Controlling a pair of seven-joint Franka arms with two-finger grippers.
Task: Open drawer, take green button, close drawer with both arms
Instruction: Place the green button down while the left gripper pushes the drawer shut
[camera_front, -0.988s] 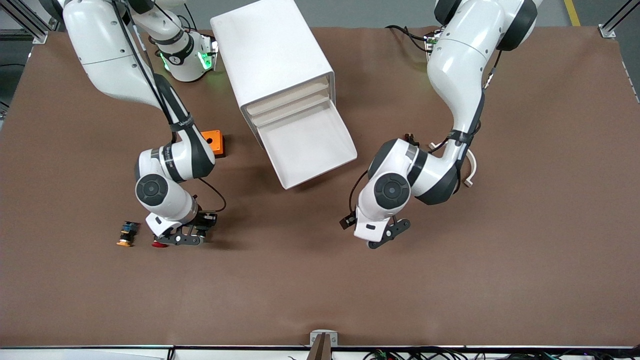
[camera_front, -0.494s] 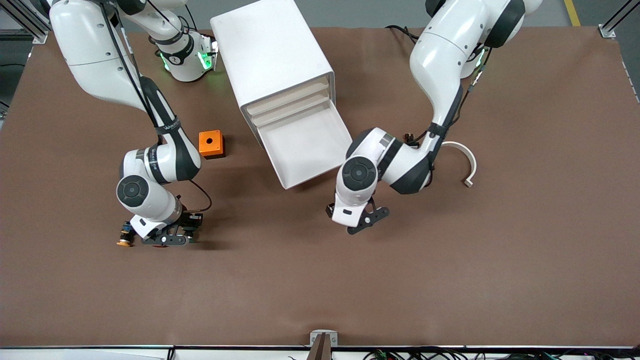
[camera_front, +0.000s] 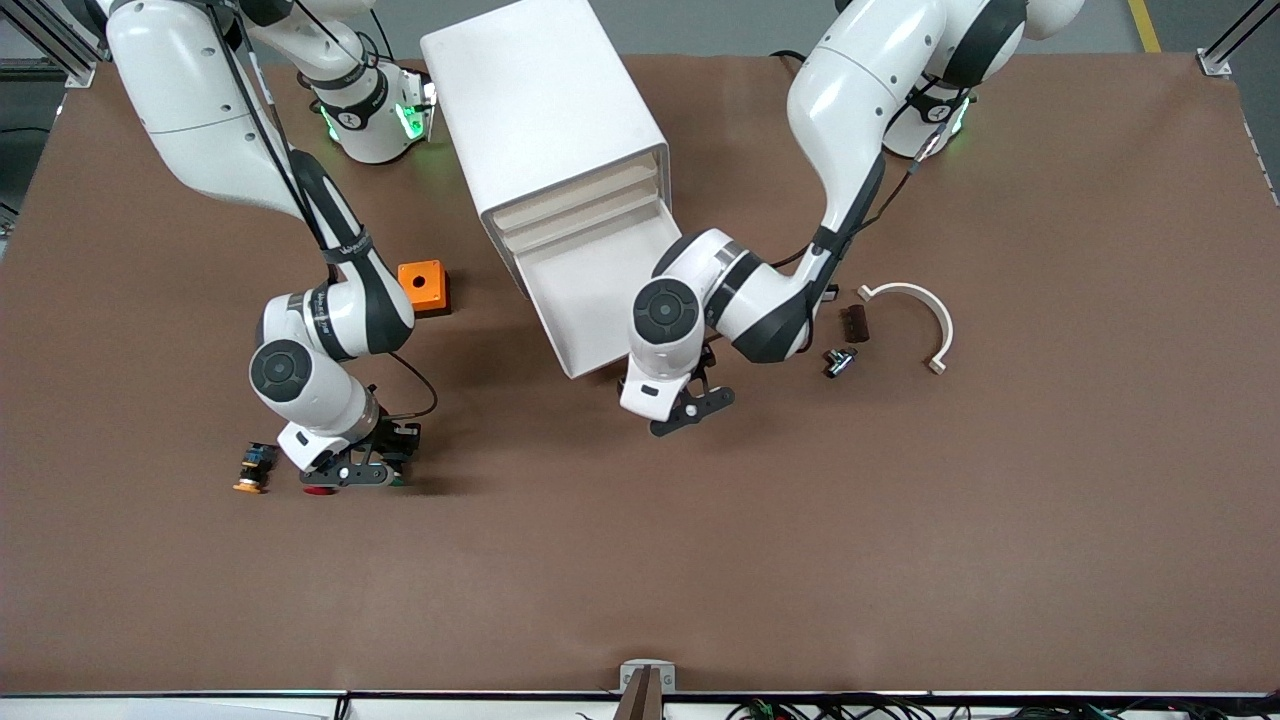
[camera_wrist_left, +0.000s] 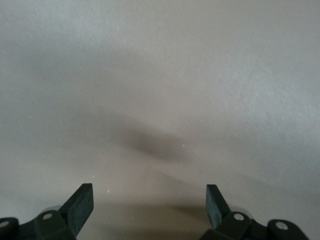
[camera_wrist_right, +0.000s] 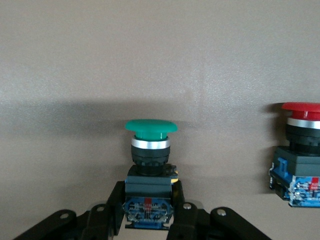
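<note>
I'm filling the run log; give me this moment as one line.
drawer: open | right gripper: shut on green button, beside red button | left gripper: open, at drawer front

Orange box with a hole (camera_front: 423, 286), yellow-capped button (camera_front: 252, 469), red-capped button (camera_wrist_right: 299, 165), white curved strip (camera_front: 925, 319), dark small block (camera_front: 855, 323)

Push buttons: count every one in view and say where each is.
3. The green button is gripped in the right hand; the red button lies beside it; the yellow button is beside that, toward the right arm's end.

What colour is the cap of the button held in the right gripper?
Green; the button in the right gripper shows best in the right wrist view.
</note>
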